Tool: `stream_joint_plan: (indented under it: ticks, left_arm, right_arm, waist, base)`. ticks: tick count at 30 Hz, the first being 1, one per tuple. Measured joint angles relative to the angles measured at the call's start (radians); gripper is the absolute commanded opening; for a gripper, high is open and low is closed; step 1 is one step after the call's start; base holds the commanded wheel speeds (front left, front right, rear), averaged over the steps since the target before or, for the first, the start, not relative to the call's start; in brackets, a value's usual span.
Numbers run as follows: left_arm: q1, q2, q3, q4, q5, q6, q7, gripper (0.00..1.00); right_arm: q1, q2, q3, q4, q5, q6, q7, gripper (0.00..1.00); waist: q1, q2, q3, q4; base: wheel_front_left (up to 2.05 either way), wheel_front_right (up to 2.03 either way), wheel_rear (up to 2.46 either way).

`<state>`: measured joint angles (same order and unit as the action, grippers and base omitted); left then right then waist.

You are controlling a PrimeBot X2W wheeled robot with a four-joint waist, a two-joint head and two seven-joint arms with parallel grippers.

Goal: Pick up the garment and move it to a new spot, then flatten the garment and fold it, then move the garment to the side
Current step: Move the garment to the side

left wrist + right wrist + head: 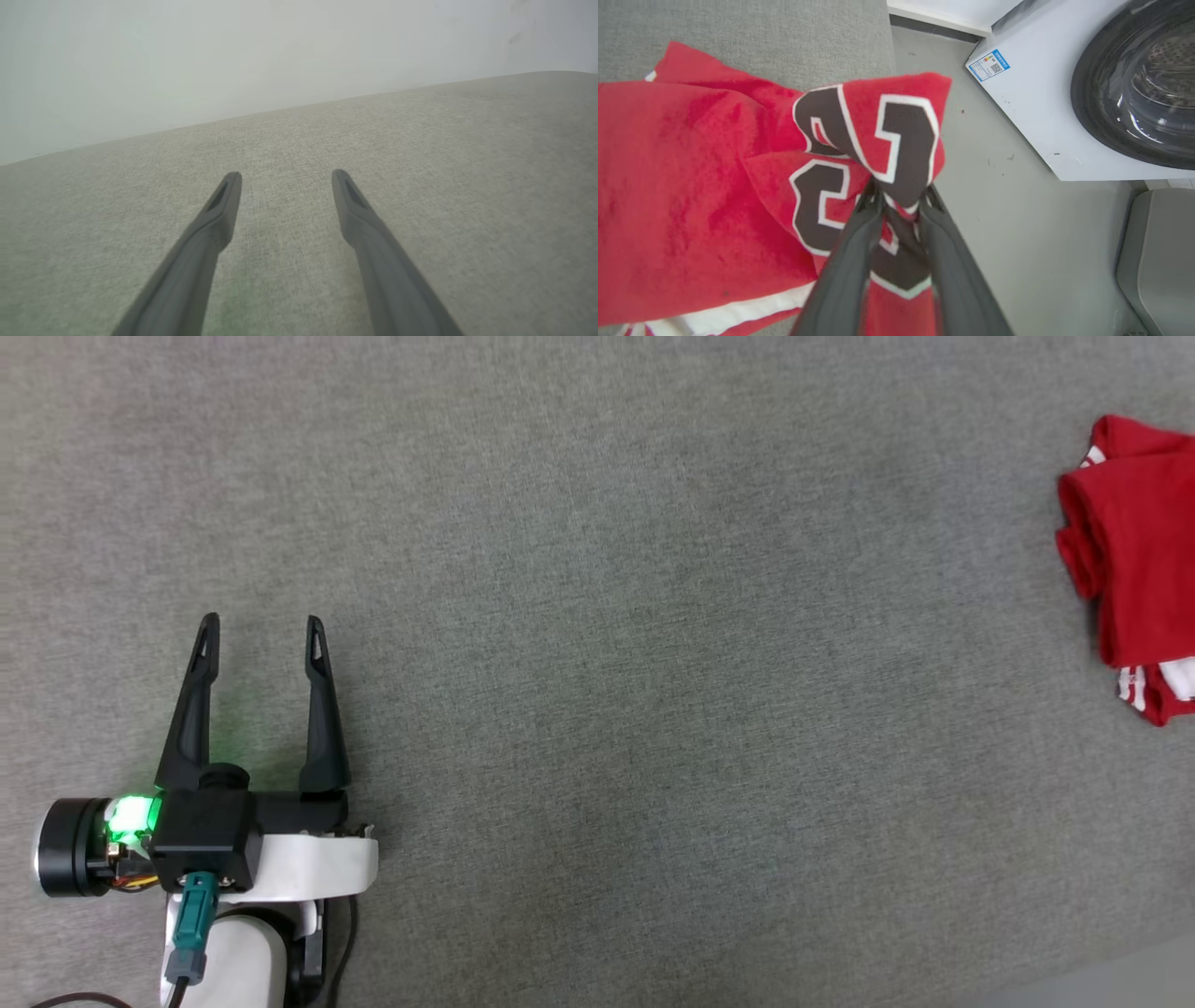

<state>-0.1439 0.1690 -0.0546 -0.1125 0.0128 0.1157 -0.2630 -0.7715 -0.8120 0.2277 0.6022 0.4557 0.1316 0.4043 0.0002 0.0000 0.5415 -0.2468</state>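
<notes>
The garment (1134, 560) lies bunched and folded at the far right edge of the grey fabric surface in the head view, with white sleeve trim showing at its lower end. In the right wrist view the garment (682, 186) spreads to the left, and a fold with dark white-edged numerals stands up between my fingers. My right gripper (902, 193) is opening around that fold, near the surface's edge. My left gripper (262, 625) rests open at the lower left, far from the garment. Its fingers (219, 219) hover above bare grey cloth, holding nothing.
The grey fabric surface (597, 616) stretches wide between my left gripper and the garment. Past its right edge are a pale floor (1017, 233), a white washing machine (1041, 116) with a dark round door, and a grey container (1157, 252). A pale wall (233, 56) stands behind the surface.
</notes>
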Motion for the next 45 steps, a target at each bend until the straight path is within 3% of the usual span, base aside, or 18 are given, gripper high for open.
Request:
stream_joint_plan:
  ticks: [6, 10, 16, 22, 29, 35, 36, 45]
  left_arm:
    - [0.023, -0.021, -0.012, 0.018, -0.011, 0.012, 0.0, 1.0]
    - [0.048, -0.036, -0.017, 0.026, -0.022, 0.021, 0.0, 1.0]
    - [0.094, -0.063, -0.021, 0.04, -0.046, 0.033, 0.0, 1.0]
    - [0.125, -0.08, -0.026, 0.061, -0.052, 0.03, 0.0, 1.0]
    - [0.151, -0.089, -0.026, 0.085, -0.054, 0.024, 0.0, 1.0]
    - [0.176, -0.095, -0.025, 0.103, -0.054, 0.015, 0.0, 1.0]
    - [0.188, -0.098, -0.021, 0.116, -0.054, 0.007, 0.0, 1.0]
    - [0.235, -0.103, -0.013, 0.132, -0.054, -0.01, 0.0, 1.0]
  right_arm:
    - [-0.009, 0.021, -0.08, 0.011, -0.192, 0.0, -0.141, 1.0]
    - [-0.017, 0.067, -0.141, -0.023, -0.302, 0.0, -0.255, 1.0]
    - [-0.006, 0.182, -0.198, -0.109, -0.4, 0.0, -0.463, 1.0]
    - [0.08, 0.344, -0.221, -0.225, -0.445, 0.0, -0.633, 1.0]
    - [0.25, 0.515, -0.202, -0.352, -0.439, 0.0, -0.664, 1.0]
    - [0.429, 0.605, -0.205, -0.406, -0.414, 0.0, -0.667, 1.0]
    - [0.524, 0.65, -0.23, -0.42, -0.381, 0.0, -0.667, 1.0]
    - [0.734, 0.725, -0.287, -0.511, -0.358, 0.0, -0.667, 1.0]
  waist:
    - [-0.0001, 0.0, -0.07, 0.016]
    - [-0.0002, 0.0, -0.131, 0.036]
    - [-0.0002, 0.0, -0.221, 0.076]
    - [-0.0002, 0.0, -0.295, 0.129]
    - [-0.0003, 0.0, -0.367, 0.177]
    - [-0.0003, 0.0, -0.42, 0.208]
    - [-0.0003, 0.0, -0.45, 0.225]
    - [-0.0003, 0.0, -0.506, 0.25]
  base:
    - [0.0, 0.0, 0.0]
    - [0.0, 0.0, 0.0]
    - [0.0, 0.0, 0.0]
    - [0.0, 0.0, 0.0]
    - [0.0, 0.0, 0.0]
    - [0.0, 0.0, 0.0]
    - [0.0, 0.0, 0.0]
    - [0.0, 0.0, 0.0]
